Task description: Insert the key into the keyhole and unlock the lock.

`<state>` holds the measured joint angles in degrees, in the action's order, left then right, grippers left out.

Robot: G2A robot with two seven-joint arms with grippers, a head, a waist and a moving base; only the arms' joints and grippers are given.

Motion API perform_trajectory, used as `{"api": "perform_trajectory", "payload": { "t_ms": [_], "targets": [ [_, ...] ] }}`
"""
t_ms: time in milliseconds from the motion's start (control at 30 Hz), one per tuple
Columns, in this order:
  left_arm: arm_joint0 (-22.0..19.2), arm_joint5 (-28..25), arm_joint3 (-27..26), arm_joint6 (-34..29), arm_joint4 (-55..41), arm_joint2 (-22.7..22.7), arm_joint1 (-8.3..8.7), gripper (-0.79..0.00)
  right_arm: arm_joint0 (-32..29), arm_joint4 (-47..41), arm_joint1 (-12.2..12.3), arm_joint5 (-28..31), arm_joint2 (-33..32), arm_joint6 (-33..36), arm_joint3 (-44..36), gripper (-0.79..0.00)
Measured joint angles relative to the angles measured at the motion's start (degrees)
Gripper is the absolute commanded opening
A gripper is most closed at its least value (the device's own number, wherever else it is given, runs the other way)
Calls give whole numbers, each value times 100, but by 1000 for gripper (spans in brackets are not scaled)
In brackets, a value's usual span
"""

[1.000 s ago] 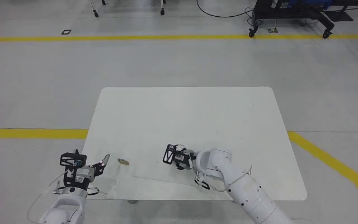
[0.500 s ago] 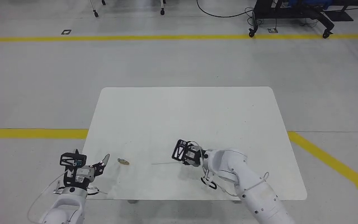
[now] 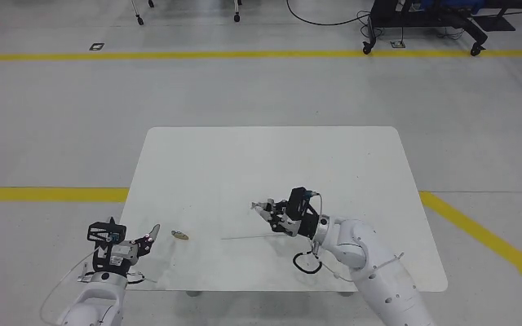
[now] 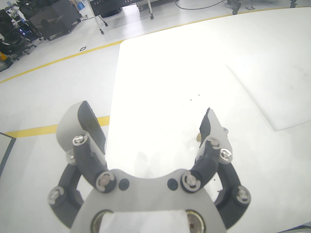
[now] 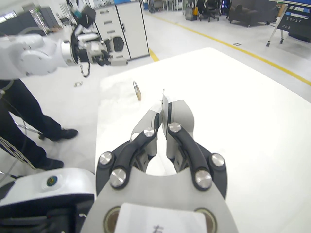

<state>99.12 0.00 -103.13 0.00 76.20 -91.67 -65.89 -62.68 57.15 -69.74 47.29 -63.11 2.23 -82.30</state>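
A small brass lock (image 3: 179, 235) lies on the white table (image 3: 269, 155) near its front left corner. It stands out as a padlock (image 5: 137, 90) in the right wrist view, ahead of my right gripper (image 5: 165, 109). That gripper is shut on a thin metal key (image 5: 163, 99) whose tip sticks out past the fingers. From above, the right gripper (image 3: 264, 209) hovers at the table's front middle, well right of the lock. My left gripper (image 3: 152, 235) is open just left of the lock. In its own view the left gripper (image 4: 150, 124) holds nothing, and a bit of the lock (image 4: 198, 136) peeks out beside one finger.
A faint thin line (image 3: 245, 237) runs across the table between the lock and the right gripper, like the edge of a flat sheet (image 4: 267, 98). The back half of the table is bare. Yellow floor tape (image 3: 65, 194) runs on both sides.
The right gripper has swung right and a little toward the back of the table, its wrist turning as it went. The left arm and the lock have stayed put.
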Motion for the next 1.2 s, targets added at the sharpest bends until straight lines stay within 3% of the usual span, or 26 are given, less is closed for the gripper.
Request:
{"api": "perform_trajectory", "payload": {
  "t_ms": [200, 500, 600, 667, 733, 833, 900, 967, 1033, 1100, 1200],
  "targets": [
    [0, 0, 0, 0, 0, 0, 0, 0, 245, -1673, -59, 996, 96, -364, 979, -785],
    [12, -146, -86, 64, 36, 6, 9, 0, 243, -1613, -59, 961, 94, -356, 959, -785],
    [80, -1023, -255, 442, -311, -8, 21, 0, 220, -1635, -63, 949, 116, -354, 937, -785],
    [1, -2271, -146, 529, -1265, -62, 60, 0, 167, -1931, -93, 1034, 254, -353, 907, -785],
    [-234, -3888, 210, 172, -2614, -92, 143, 0, 219, -2401, -114, 1077, 426, -215, 934, -785],
    [-645, -5460, 607, -808, -4689, 352, 265, 0, 307, -3153, -117, 1072, 645, 95, 928, -785],
    [-631, -5800, 549, -1155, -5604, 433, 267, 0, 309, -3238, -114, 1071, 642, 80, 928, -785],
    [-591, -5821, 530, -1001, -6110, 330, 264, -6, 306, -3074, -115, 1071, 634, 58, 928, -785],
    [-590, -5800, 532, -684, -6019, 317, 263, -197, 305, -3051, -115, 1071, 633, 57, 928, -785],
    [-592, -5799, 533, -645, -5495, 321, 263, -206, 305, -3057, -115, 1071, 633, 58, 928, -785],
    [-592, -5800, 533, -663, -4794, 322, 263, -336, 305, -3060, -115, 1071, 634, 59, 928, -785]
  ]
}}
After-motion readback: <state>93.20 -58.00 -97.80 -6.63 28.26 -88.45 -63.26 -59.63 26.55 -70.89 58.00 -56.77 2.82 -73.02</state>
